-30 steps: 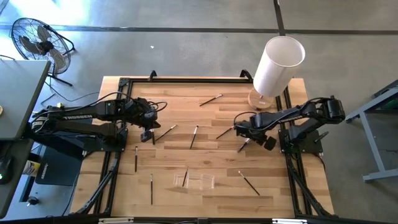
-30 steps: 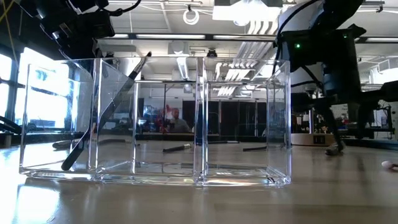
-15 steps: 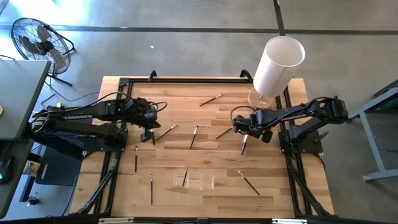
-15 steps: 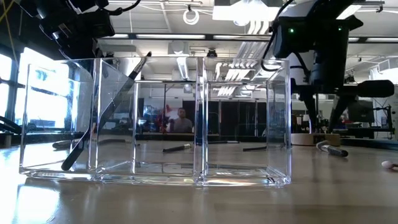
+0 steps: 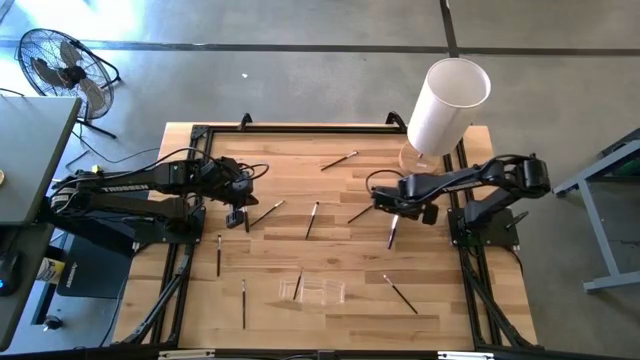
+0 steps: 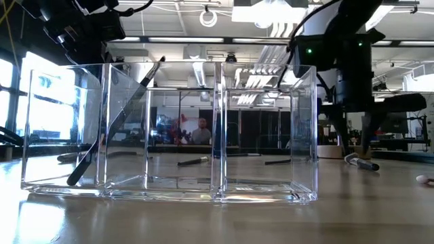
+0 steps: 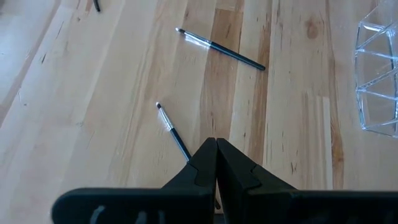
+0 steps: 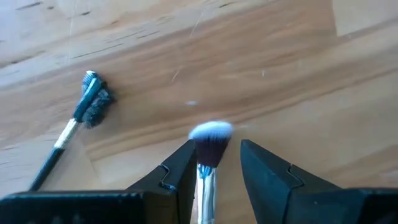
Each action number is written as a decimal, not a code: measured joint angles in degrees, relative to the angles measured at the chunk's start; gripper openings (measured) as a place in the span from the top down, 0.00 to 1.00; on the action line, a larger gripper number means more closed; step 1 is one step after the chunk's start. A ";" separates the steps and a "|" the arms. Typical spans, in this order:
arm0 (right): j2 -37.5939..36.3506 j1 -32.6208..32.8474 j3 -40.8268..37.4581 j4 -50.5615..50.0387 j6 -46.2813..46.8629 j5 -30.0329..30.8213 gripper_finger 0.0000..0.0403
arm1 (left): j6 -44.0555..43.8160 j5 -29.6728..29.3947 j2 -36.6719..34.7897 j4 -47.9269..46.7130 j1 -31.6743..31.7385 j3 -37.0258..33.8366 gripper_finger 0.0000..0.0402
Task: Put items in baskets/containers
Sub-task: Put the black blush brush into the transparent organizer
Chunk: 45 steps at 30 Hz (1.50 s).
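Resting on table: eight brushes (image 5: 314, 219)
Holder (image 5: 312, 290): one brush inside
Right gripper (image 5: 392, 206): fingers apart astride one brush, above holder
Left gripper (image 5: 240, 216): fingers closed, empty

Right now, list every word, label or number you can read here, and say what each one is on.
White lettering along the left arm: too small to read.
Pale label on the frame below that arm: too small to read.
White lettering along the right arm: too small to read.
Nothing else in any view carries text.
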 joint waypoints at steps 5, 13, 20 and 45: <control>3.06 -1.82 0.00 1.22 -3.00 -0.37 0.71 | -0.01 -0.02 0.00 0.26 0.00 0.00 1.00; 6.50 -3.57 0.22 5.01 -12.93 -1.93 0.84 | -4.11 -0.16 0.00 0.28 0.00 0.00 1.00; 4.23 -1.66 -0.21 6.56 -26.42 -1.99 0.97 | -4.72 -0.13 0.00 0.28 0.00 0.00 1.00; -0.81 43.34 -0.04 85.66 -95.20 43.84 1.00 | -15.28 2.34 0.75 8.47 -0.04 0.00 1.00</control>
